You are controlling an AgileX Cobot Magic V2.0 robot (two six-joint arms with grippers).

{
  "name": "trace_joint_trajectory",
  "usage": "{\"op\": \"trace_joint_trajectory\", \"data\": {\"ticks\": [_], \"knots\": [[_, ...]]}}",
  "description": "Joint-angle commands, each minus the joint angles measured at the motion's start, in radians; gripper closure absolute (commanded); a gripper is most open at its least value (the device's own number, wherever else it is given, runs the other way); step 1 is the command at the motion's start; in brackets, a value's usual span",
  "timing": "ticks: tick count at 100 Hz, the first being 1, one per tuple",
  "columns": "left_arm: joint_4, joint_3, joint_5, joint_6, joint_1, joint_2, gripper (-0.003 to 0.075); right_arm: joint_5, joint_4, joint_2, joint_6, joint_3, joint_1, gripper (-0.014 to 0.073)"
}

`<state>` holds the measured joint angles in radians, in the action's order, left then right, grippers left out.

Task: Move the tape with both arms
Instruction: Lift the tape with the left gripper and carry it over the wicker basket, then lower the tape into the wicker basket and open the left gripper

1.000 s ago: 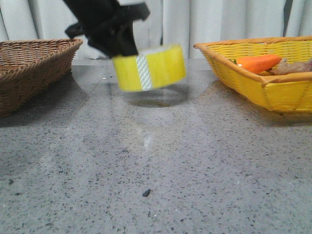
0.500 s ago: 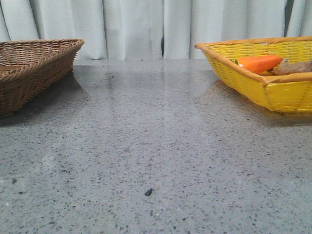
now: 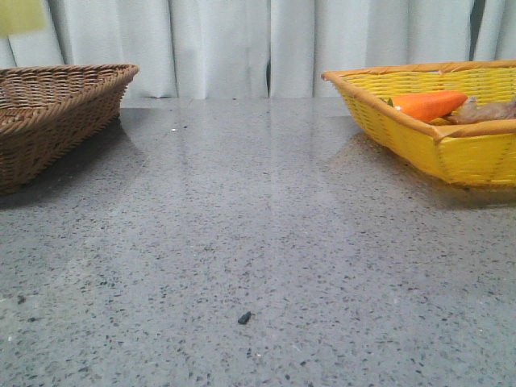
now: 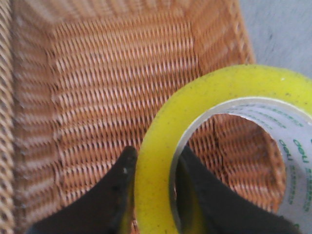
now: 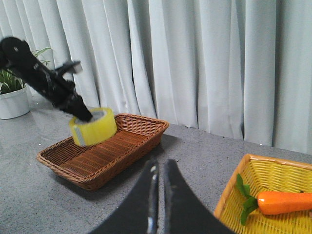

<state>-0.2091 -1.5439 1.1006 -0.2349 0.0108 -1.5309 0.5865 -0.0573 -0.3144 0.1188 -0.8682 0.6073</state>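
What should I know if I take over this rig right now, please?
Left gripper: shut on the tape, one finger inside the core, one outside, holding it in the air over the brown wicker basket.
Right gripper: fingers nearly together, holding nothing, raised above the table.
Yellow basket: holds a carrot and some other items.
Done: the tape is held by the left arm above the brown basket.
Left: probably lower, release the tape into the brown basket, then withdraw.
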Motion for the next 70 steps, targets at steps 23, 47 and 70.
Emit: {"op": "trace_joint_trajectory", "data": {"ticks": [23, 47, 70], "knots": [[-0.032, 0.111, -0.199, 0.041, 0.000, 0.039, 0.0568, -0.077, 0.057, -0.015, -0.003, -0.021, -0.002, 0.0660], [-0.062, 0.091, -0.157, 0.063, 0.000, 0.055, 0.0310, -0.040, 0.109, -0.015, -0.003, -0.021, -0.002, 0.0660], [-0.184, 0.153, -0.380, 0.056, -0.073, 0.295, 0.0370, 0.086, 0.093, -0.013, -0.017, -0.021, -0.002, 0.0660]]}}
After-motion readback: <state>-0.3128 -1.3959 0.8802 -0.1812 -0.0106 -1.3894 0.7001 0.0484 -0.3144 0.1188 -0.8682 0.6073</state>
